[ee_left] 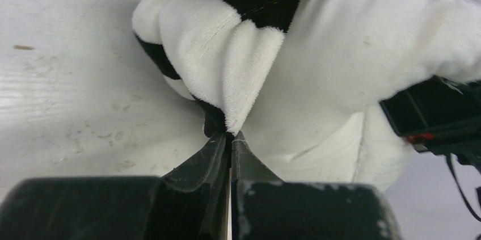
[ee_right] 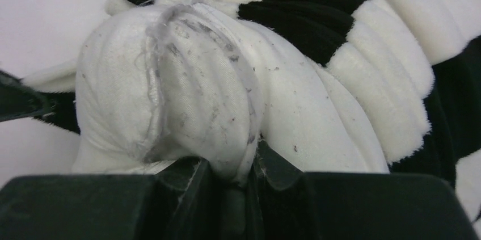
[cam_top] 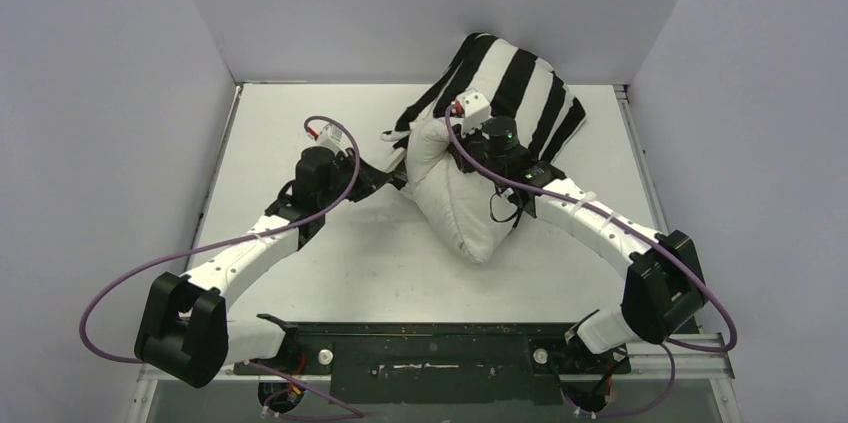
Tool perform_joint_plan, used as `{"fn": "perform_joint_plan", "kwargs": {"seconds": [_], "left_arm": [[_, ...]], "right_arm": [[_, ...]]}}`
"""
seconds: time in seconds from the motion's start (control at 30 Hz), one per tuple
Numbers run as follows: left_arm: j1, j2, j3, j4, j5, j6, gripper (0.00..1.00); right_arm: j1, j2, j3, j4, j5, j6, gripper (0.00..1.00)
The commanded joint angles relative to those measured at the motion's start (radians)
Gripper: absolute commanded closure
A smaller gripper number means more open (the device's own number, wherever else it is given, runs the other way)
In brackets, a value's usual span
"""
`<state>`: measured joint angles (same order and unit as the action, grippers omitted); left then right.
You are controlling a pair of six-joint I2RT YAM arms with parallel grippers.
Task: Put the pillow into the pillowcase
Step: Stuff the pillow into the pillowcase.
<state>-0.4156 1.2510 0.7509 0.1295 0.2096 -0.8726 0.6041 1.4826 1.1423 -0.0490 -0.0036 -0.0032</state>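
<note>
Off-white plump cushion of textured fabric, the pillow [cam_top: 455, 198]: lies on the white desk [cam_top: 330, 273], beyond the middle and a little to the right. Its far end sits inside the striped cover; its near end is bare, with one corner pointing toward the arm bases.
Black-and-white striped soft fabric pillowcase [cam_top: 525, 83]: bunched over the far part of the pillow, close to the back edge of the desk. Its open rim is gathered around the cushion's middle.
Grip, left fingers [ee_left: 212, 158]: pressed together on the pillowcase rim, pinching a fold of white and black plush at their tips, on the left side of the pillow.
Grip, right fingers [ee_right: 278, 172]: nearly closed on a ridge of the pillow's own cloth, which bulges up between them with a greyish, smudged seam. The striped rim lies just behind the pinch.
Arms: both reach in from the near edge and meet at the pillow, left from the left, right from the right.
</note>
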Motion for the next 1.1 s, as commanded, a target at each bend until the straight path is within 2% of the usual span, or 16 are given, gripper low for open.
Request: {"fn": "perform_joint_plan", "kwargs": {"seconds": [0.0, 0.1, 0.2, 0.37, 0.53, 0.7, 0.93, 1.07], "left_arm": [[0.023, -0.031, -0.029, -0.067, -0.165, 0.070, 1.00], [0.023, 0.017, -0.125, 0.146, -0.174, 0.055, 1.00], [0.018, 0.070, -0.216, 0.424, -0.164, 0.023, 1.00], [0.010, 0.179, -0.181, 0.532, -0.140, 0.059, 0.99], [-0.038, 0.213, -0.205, 0.673, -0.177, 0.135, 0.80], [-0.094, 0.229, -0.207, 0.703, -0.263, 0.213, 0.59], [-0.140, 0.272, -0.134, 0.527, -0.369, 0.270, 0.57], [-0.154, 0.308, -0.115, 0.532, -0.423, 0.286, 0.55]], "right_arm": [[-0.078, -0.038, -0.098, 0.033, -0.124, 0.045, 1.00], [-0.074, -0.060, -0.137, 0.116, -0.312, 0.119, 1.00], [-0.072, -0.057, -0.172, 0.186, -0.391, 0.180, 1.00], [-0.068, -0.045, -0.199, 0.260, -0.451, 0.250, 1.00], [-0.063, -0.040, -0.211, 0.309, -0.476, 0.304, 1.00], [-0.059, -0.051, -0.214, 0.334, -0.492, 0.337, 1.00], [-0.056, -0.050, -0.210, 0.338, -0.490, 0.348, 1.00], [-0.055, -0.051, -0.208, 0.343, -0.493, 0.359, 1.00]]}}
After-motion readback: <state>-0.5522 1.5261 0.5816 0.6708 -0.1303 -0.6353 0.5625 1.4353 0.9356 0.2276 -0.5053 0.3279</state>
